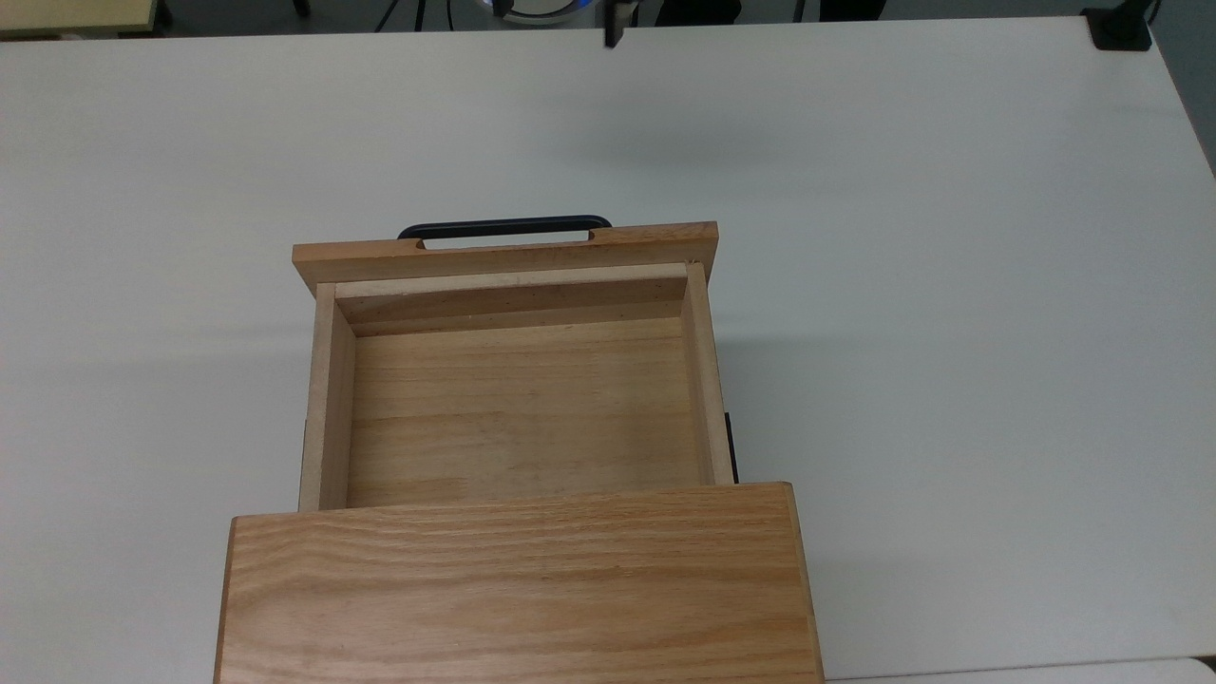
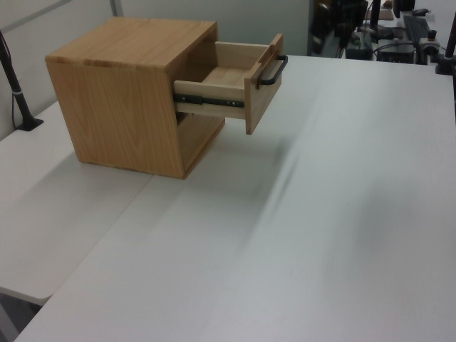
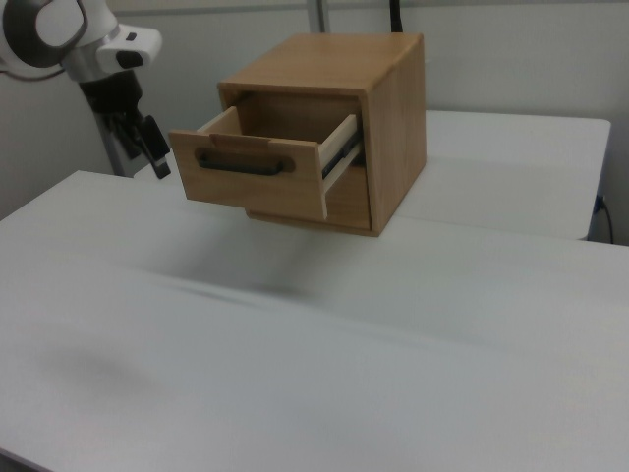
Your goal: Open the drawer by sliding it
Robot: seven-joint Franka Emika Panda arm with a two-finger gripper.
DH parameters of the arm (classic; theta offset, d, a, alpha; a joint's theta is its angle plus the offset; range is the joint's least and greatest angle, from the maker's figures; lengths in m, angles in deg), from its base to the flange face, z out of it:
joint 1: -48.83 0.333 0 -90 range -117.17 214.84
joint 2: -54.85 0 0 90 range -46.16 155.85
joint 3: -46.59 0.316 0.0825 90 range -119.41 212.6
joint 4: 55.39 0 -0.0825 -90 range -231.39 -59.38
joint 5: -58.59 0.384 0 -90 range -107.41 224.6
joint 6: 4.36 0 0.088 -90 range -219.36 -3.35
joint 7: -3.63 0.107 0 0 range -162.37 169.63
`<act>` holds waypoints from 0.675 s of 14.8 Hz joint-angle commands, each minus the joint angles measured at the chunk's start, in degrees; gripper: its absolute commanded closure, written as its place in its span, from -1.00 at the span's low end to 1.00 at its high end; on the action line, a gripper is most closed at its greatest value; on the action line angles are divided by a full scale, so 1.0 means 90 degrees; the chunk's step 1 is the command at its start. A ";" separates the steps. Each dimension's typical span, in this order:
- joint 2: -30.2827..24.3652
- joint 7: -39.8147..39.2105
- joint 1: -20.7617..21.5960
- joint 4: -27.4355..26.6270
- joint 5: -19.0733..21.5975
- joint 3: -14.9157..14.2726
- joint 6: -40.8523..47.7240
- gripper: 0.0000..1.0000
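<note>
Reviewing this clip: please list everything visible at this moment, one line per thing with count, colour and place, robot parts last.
drawer: one, light wood, pulled out of the cabinet, nothing inside
handle: one, black bar, on the drawer's front panel
cabinet: one, oak, on the table
table: one, white, under the cabinet
black post: one, at the left view's left edge
arm: one, white, at the right view's upper left
end effector: one, black, apart from the handle, on the right view's left of the drawer front

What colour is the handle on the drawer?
The handle is black, on the drawer's light oak front. The right view shows it best.
</note>
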 commanded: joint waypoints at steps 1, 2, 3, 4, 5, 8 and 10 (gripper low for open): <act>0.0052 -0.2934 0.0120 0.0329 -0.0274 -0.0042 0.1705 -1.00; 0.0052 -0.3330 0.0120 0.0359 -0.0498 -0.0042 0.1943 -1.00; 0.0081 -0.3469 0.0111 0.0359 -0.0665 -0.0042 0.2052 -1.00; 0.0130 -0.3461 0.0091 0.0379 -0.0715 -0.0061 0.2063 -1.00; 0.0169 -0.3441 0.0072 0.0418 -0.0735 -0.0061 0.2034 -1.00; 0.0762 -0.3422 0.0052 0.0884 -0.0890 -0.0081 0.2053 -1.00; 0.1027 -0.3421 0.0100 0.1023 -0.1348 -0.0071 0.2053 -1.00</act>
